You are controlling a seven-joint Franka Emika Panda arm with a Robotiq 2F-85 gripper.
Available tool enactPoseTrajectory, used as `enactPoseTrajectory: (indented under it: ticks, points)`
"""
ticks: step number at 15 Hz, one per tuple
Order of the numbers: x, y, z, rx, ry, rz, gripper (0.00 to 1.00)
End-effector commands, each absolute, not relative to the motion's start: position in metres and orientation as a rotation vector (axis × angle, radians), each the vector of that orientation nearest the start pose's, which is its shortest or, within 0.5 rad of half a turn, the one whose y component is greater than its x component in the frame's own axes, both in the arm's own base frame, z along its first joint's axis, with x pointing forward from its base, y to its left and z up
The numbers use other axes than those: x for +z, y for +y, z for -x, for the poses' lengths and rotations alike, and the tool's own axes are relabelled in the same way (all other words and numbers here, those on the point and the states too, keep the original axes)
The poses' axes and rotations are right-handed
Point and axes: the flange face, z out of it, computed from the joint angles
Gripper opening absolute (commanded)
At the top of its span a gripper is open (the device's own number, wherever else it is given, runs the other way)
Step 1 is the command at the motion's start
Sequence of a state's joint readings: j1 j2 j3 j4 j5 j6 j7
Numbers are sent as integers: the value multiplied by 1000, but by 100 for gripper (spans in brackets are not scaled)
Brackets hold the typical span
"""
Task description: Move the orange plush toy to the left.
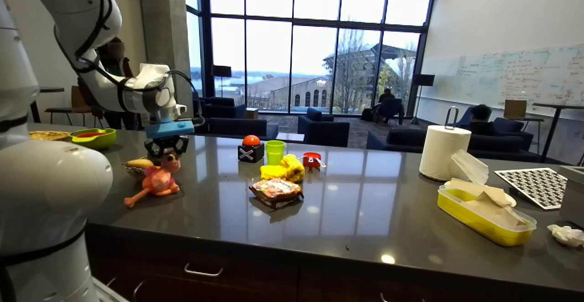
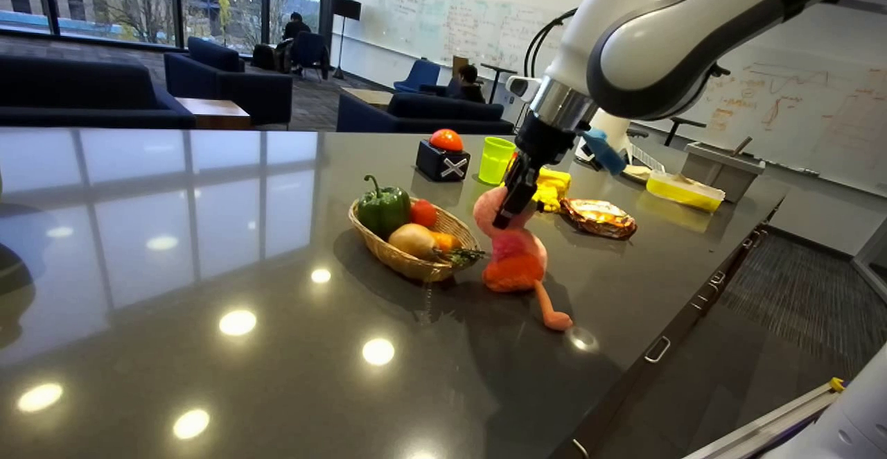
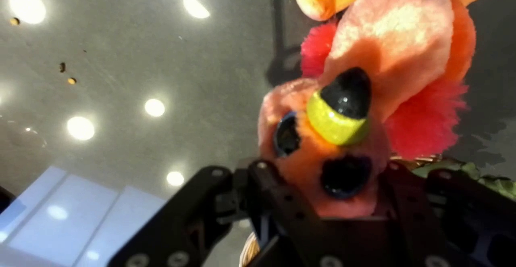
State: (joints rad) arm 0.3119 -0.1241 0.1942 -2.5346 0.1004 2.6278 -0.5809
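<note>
The pincer was judged clamped on the head of the orange plush toy, its fingers on either side and the soft head pressed between them. Below the pincer, the toy was upright with its base at the table; whether the table bore its full weight could not be told. One long limb extended outward from the body. A wicker basket, holding a green pepper, stood just beside the toy; contact between the two could not be confirmed. Farther out lay the yellow toy and the shiny packet, both well apart from the orange plush toy.

Probable faults from this state: the head, being compressible, could slip from the fingers on lifting; the raised body could swing, as the hold lay only at the head; a low traverse to the left could catch the outstretched limb on the basket and tip it
</note>
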Motion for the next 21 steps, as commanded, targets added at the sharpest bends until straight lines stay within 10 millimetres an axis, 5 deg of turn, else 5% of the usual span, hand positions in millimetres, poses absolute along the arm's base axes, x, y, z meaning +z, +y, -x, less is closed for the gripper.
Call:
enactPoseTrajectory:
  ticks: [1,15,16,18,21]
  points:
    - [339,233,-411,-401,-1541,2695,21]
    - [355,250,-419,-513,-1611,2669,21]
    - [355,250,-419,-507,-1613,2671,71]
    - [357,249,-419,-506,-1605,2676,75]
    - [364,247,-424,-521,-1568,2697,95]
